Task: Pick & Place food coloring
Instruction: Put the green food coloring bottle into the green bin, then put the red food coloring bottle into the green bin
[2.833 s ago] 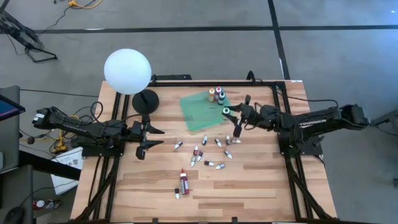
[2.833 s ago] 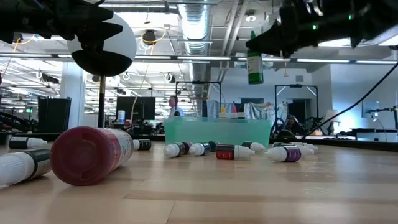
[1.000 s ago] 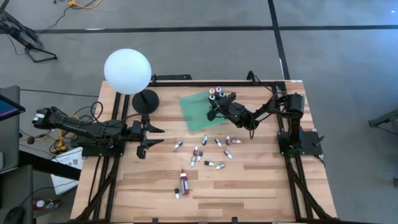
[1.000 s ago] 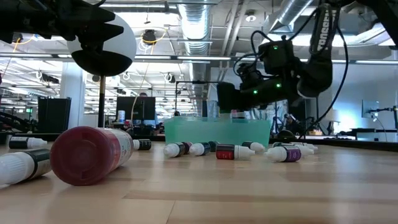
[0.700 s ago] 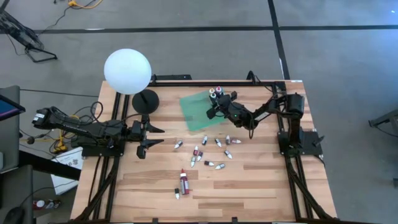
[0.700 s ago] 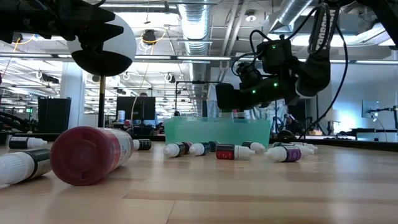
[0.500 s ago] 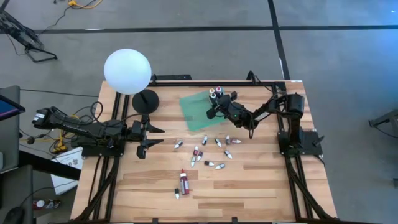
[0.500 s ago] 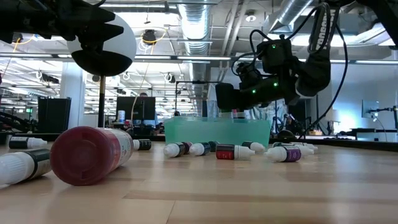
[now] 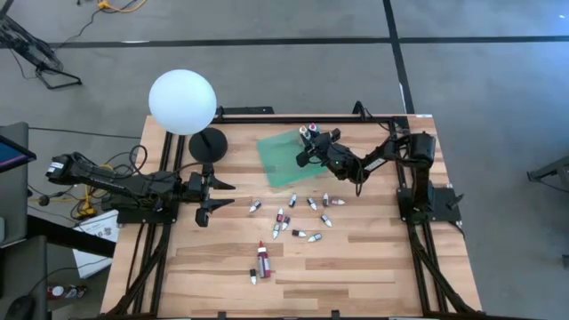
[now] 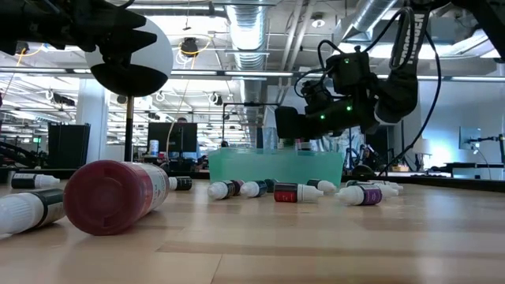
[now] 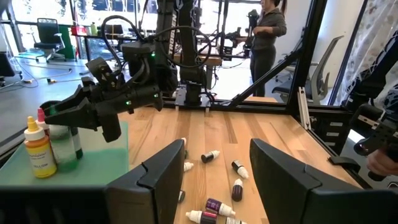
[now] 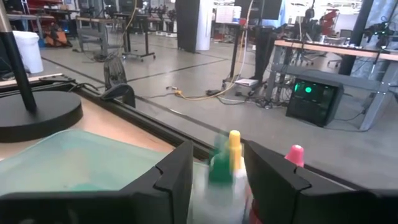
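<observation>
**Friend:** What is the biggest thing you see?

**Me:** One wooden table (image 9: 356, 267). On it stands one lamp (image 9: 182, 102) with a big white ball on top. Next comes one flat green tray (image 9: 277, 156), near the far side of the table.

**Friend:** Where are your two claws?

**Me:** My right claw (image 9: 304, 156) is over the far corner of the tray. My left claw (image 9: 224, 196) waits near the lamp. It is partly open with nothing in it.

**Friend:** Is the right one holding something?

**Me:** A green-capped bottle (image 12: 220, 168) stands between its two fingers. I cannot tell if I am squeezing it or not.

**Friend:** How many bottles stand on the tray?

**Me:** Four. Just behind the green one there is a yellow-capped bottle (image 12: 234, 140), and a pink-capped bottle (image 12: 293, 154) and one more stand beside them.

**Friend:** And the others?

**Me:** One big red bottle (image 9: 262, 257) lies on the wood nearer the front. About twelve little bottles (image 9: 300, 235) lie flat on the table, most of them scattered between it and the tray.
</observation>
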